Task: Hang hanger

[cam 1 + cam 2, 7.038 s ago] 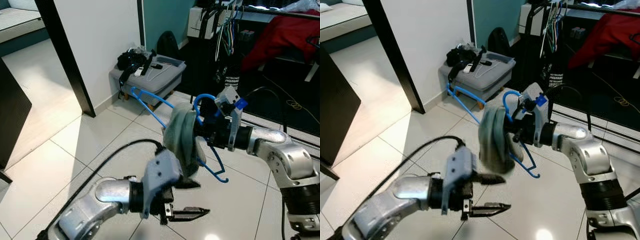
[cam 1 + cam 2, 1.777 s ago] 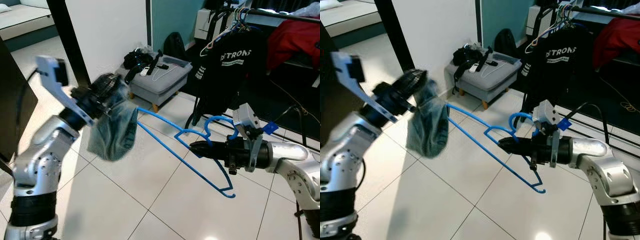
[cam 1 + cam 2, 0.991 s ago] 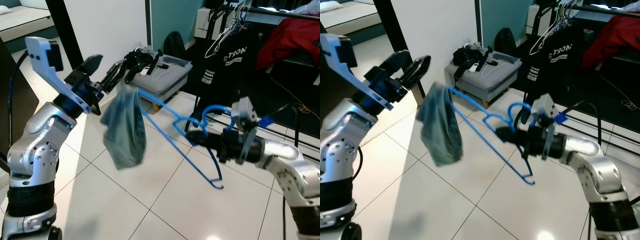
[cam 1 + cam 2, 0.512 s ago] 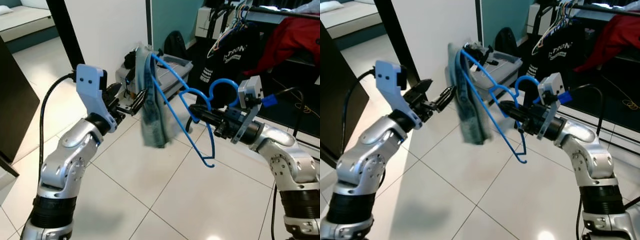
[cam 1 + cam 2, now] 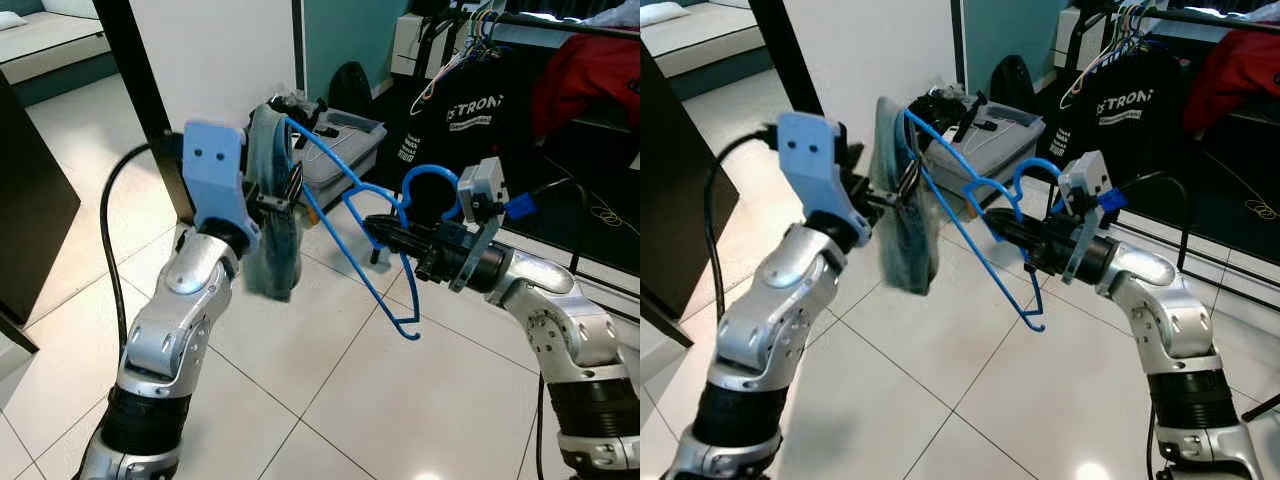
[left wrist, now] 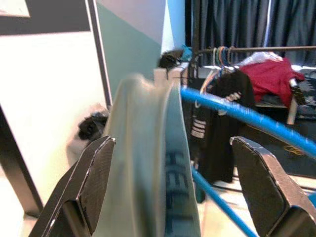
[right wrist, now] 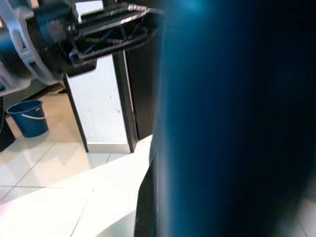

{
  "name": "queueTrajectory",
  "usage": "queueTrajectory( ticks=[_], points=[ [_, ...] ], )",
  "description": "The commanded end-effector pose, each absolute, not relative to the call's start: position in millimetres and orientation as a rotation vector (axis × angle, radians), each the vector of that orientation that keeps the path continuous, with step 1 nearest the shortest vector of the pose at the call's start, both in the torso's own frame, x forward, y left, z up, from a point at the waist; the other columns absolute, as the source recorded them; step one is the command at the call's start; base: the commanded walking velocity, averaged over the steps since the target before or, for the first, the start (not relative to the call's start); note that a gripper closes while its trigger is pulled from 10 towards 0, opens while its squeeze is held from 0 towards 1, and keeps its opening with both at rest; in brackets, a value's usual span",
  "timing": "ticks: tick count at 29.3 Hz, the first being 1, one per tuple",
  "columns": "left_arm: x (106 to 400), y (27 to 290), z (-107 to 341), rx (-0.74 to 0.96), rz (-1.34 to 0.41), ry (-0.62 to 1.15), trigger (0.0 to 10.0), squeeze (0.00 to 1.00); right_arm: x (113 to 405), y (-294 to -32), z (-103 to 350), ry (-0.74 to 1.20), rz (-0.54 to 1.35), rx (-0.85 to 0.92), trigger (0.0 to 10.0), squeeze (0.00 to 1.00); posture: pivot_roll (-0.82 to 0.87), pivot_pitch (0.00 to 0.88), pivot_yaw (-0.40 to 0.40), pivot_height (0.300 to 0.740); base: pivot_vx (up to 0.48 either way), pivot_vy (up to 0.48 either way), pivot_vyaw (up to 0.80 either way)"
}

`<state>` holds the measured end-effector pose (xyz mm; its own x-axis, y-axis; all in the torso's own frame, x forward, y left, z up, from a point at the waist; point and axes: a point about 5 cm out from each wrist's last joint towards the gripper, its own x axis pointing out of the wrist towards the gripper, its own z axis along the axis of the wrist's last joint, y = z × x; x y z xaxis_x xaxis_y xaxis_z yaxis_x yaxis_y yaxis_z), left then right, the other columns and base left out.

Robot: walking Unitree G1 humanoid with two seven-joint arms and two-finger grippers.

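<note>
The right gripper (image 5: 385, 232) holds a blue hanger (image 5: 350, 215) out in mid-air above the tiled floor (image 5: 330, 400), its jaws clamped on the hanger just below the hook. One arm of the hanger slants up toward the robot's left, where a grey-green cloth (image 5: 268, 215) is draped over its end and hangs down in folds. The left gripper (image 5: 285, 192) is raised to that end, its jaws apart with the cloth and the blue bar between them; in the left wrist view the two black fingers (image 6: 89, 185) stand either side of the cloth without clearly touching it. Behind the hanger a grey footstool (image 5: 340, 150) carrying black clutter stands against the white wall (image 5: 220, 60). Well apart, toward the robot's right, a clothes rail (image 5: 560, 22) carries a black printed T-shirt (image 5: 465, 125) on a hanger, and a red garment (image 5: 590, 75) lies behind it.
</note>
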<state>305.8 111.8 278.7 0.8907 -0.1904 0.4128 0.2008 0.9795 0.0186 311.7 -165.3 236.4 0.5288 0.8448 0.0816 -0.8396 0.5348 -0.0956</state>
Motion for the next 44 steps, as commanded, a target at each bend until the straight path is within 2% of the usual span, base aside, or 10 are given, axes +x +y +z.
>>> queueTrajectory(
  ticks=[1, 17, 18, 19, 20, 22, 23, 24, 25, 44],
  points=[
    [304.3, 111.4, 280.6, -0.01, -0.189, -0.442, 10.0, 0.0, 309.4, -163.4, 236.3, -0.135, 1.019, -0.064, 10.0, 0.0, -0.07, 0.091, 0.046, 0.74, 0.0, 0.0, 0.0],
    [316.5, 122.6, 267.5, 0.06, -0.04, -0.355, 10.0, 0.0, 305.2, -155.8, 236.1, -0.139, 1.058, -0.057, 10.0, 0.0, -0.08, 0.091, 0.046, 0.74, 0.0, 0.0, 0.0],
    [316.9, 122.8, 268.5, 0.062, -0.037, -0.359, 8.1, 0.0, 304.9, -155.7, 236.0, -0.139, 1.059, -0.057, 10.0, 0.0, -0.08, 0.092, 0.048, 0.74, 0.0, 0.0, 0.0],
    [316.9, 122.8, 268.5, 0.062, -0.037, -0.359, 8.1, 0.0, 304.9, -155.7, 236.0, -0.139, 1.059, -0.057, 10.0, 0.0, -0.08, 0.092, 0.048, 0.74, 0.0, 0.0, 0.0],
    [317.3, 122.5, 269.3, 0.06, -0.039, -0.362, 3.0, 0.0, 304.6, -155.5, 236.0, -0.139, 1.06, -0.055, 10.0, 0.0, -0.08, 0.091, 0.05, 0.74, 0.0, 0.0, 0.0],
    [317.3, 122.5, 269.3, 0.06, -0.039, -0.362, 3.0, 0.0, 304.6, -155.5, 236.0, -0.139, 1.06, -0.055, 10.0, 0.0, -0.08, 0.091, 0.05, 0.74, 0.0, 0.0, 0.0],
    [317.7, 122.1, 270.0, 0.058, -0.042, -0.365, 1.6, 0.0, 304.3, -155.2, 236.1, -0.14, 1.06, -0.055, 10.0, 0.0, -0.08, 0.092, 0.05, 0.74, 0.0, 0.0, 0.0],
    [317.7, 122.1, 270.0, 0.058, -0.042, -0.365, 1.6, 0.0, 304.3, -155.2, 236.1, -0.14, 1.06, -0.055, 10.0, 0.0, -0.08, 0.092, 0.05, 0.74, 0.0, 0.0, 0.0],
    [317.9, 121.8, 270.6, 0.056, -0.042, -0.367, 0.0, 0.0, 303.9, -155.1, 236.3, -0.141, 1.062, -0.054, 10.0, 0.0, -0.08, 0.092, 0.05, 0.74, 0.0, 0.0, 0.0],
    [317.8, 123.8, 275.7, 0.07, -0.033, -0.389, 0.0, 0.0, 309.6, -156.9, 230.1, -0.115, 0.997, -0.078, 10.0, 0.0, -0.08, 0.093, 0.054, 0.74, 0.0, 0.0, 0.0]
  ],
)
